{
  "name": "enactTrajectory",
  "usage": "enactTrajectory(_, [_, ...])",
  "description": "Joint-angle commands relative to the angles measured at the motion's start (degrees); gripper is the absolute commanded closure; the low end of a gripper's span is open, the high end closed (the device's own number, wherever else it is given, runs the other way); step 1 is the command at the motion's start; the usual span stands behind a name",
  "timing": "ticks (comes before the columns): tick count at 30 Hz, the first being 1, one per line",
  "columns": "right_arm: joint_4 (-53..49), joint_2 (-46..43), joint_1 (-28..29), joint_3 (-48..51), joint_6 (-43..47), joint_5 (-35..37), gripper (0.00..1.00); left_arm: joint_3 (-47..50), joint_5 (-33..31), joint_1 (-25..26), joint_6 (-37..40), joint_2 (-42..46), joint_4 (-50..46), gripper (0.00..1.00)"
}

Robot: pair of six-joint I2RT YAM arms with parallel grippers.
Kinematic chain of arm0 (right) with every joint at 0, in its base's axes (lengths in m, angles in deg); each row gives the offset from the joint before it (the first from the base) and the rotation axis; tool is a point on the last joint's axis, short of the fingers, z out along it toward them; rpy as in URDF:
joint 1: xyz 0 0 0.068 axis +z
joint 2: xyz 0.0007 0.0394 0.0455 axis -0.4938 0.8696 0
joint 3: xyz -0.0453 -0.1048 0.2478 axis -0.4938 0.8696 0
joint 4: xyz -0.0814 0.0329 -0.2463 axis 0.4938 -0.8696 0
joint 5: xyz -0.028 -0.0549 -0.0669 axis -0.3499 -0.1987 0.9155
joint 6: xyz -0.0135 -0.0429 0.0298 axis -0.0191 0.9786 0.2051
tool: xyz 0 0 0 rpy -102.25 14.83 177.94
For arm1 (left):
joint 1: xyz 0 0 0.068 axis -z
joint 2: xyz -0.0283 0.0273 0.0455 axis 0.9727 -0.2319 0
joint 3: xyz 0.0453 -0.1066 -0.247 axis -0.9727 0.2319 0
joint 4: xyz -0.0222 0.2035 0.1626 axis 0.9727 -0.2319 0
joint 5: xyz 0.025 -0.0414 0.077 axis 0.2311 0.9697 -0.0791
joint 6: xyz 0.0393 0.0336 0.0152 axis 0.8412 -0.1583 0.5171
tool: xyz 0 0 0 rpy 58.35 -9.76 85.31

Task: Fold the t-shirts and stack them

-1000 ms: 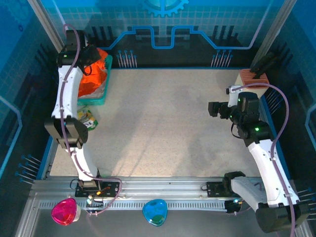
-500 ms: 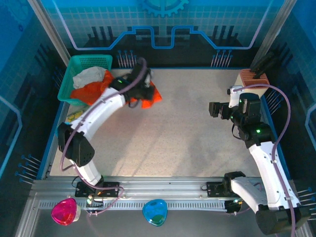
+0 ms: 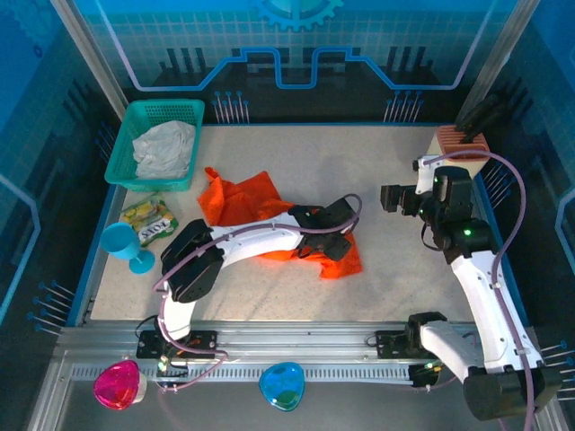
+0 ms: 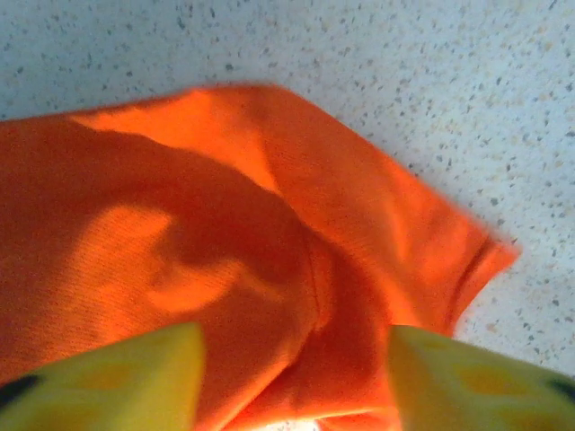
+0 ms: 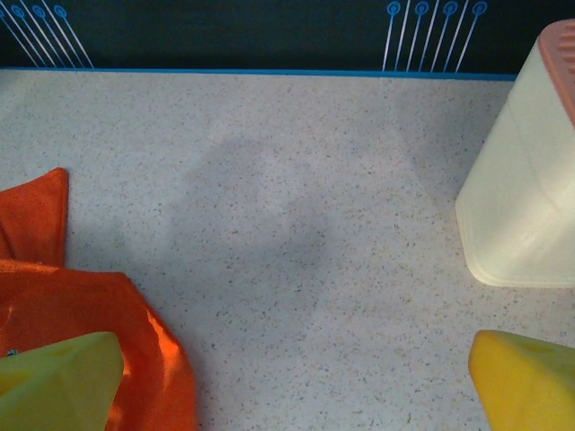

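Stretching slantwise across the middle of the worktop (image 3: 359,153), the orange t-shirt (image 3: 241,202) lies crumpled. Its long axis runs from the far left, near the teal basket (image 3: 160,109), to the near right. The left gripper (image 3: 338,241) hangs over that near-right end, its fingers (image 4: 117,377) apart, with the cloth spread beneath and between them, not pinched. The right gripper (image 3: 392,197) stands off to the shirt's right, jaws wide, holding nothing. The whitish-grey t-shirt (image 3: 164,148) sits bunched in the basket.
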Motion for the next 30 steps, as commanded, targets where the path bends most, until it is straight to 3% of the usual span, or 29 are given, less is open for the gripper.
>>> enactTrajectory(1, [-1.8,1.3,-0.8,-0.7,-0.6,-2.1,0.00,1.6,-4.6,-0.5,-1.9,4.0,2.5,0.18])
enactTrajectory(4, [-2.2,3.4,-0.3,-1.6,-1.2,-4.9,0.00,2.6,-9.4,-0.5,-2.3,8.6,0.9,0.01])
enactTrajectory(7, [-2.1,6.6,2.8,-2.5,-1.8,-7.5,0.00,4.0,-15.4,-0.6,-3.8,14.7,-2.0,0.01])
enactTrajectory(11, [-0.7,14.1,11.4,-3.8,-2.6,-6.9,0.00,7.0,-23.1,-3.1,-9.2,23.6,-7.4,0.01])
enactTrajectory(16, [-0.1,29.0,19.9,-9.2,-4.3,-6.1,0.00,12.4,-20.9,-13.0,-16.2,31.0,-14.0,0.01])
enactTrajectory(21, [-2.2,44.4,23.0,-19.0,-4.8,-5.3,0.05,21.2,-15.0,-22.8,-19.6,34.6,-10.9,0.01])
enactTrajectory(25, [-1.8,51.9,25.1,-24.5,-2.2,-6.8,0.08,26.3,-9.7,-29.9,-21.3,32.4,-6.3,0.01])
enactTrajectory(30, [-4.2,56.6,31.4,-32.6,7.3,-5.1,0.07,29.3,-7.5,-34.5,-20.5,26.5,1.9,0.01])
